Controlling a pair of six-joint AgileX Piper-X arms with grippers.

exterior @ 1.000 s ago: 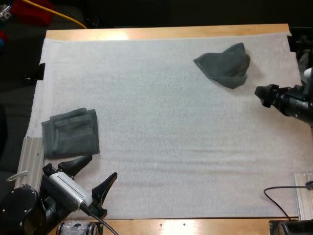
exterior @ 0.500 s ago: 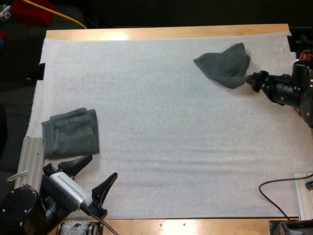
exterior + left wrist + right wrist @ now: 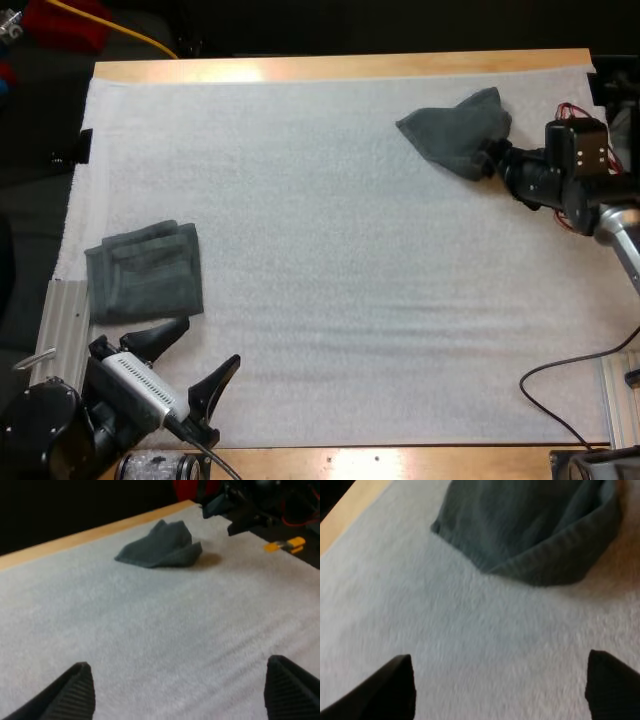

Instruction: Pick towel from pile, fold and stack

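A crumpled dark grey-green towel [image 3: 455,130] lies at the far right of the white mat [image 3: 330,250]. My right gripper [image 3: 490,158] is at that towel's right lower edge. In the right wrist view its fingers [image 3: 395,685] stand wide apart and open, with the crumpled towel [image 3: 535,525] just ahead of them and nothing between them. A folded towel [image 3: 145,270] lies flat at the near left. My left gripper [image 3: 195,357] rests open just in front of the folded towel. In the left wrist view the crumpled towel [image 3: 162,545] lies far off, with the right gripper [image 3: 240,517] beside it.
Metal rails sit at the mat's near left edge [image 3: 62,320] and near right edge [image 3: 620,400]. The table's wooden far edge [image 3: 340,66] runs just behind the crumpled towel. The bare mat spans the wide middle between the two towels.
My right gripper has moved left and slightly away from me, from the mat's right edge up to the crumpled towel. The left arm and both towels have stayed still.
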